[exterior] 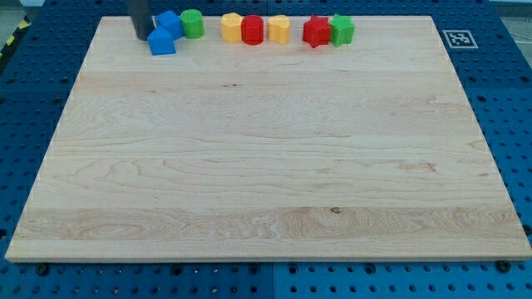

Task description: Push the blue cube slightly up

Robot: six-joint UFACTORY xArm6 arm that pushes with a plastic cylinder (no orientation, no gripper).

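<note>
Blue cube (pixel 169 22) at the bench's (pixel 266 166) top-left edge, touching a second blue block (pixel 162 43) below and the green cylinder (pixel 192 23) on the view's right. My tip (pixel 140 36) just left of both blues. No fingers here, nothing held. Probably the approach step; next, getting beneath the cube, second block in the way

Single view, high and angled down from the near edge, whole wooden board (pixel 266 166) framed
</note>
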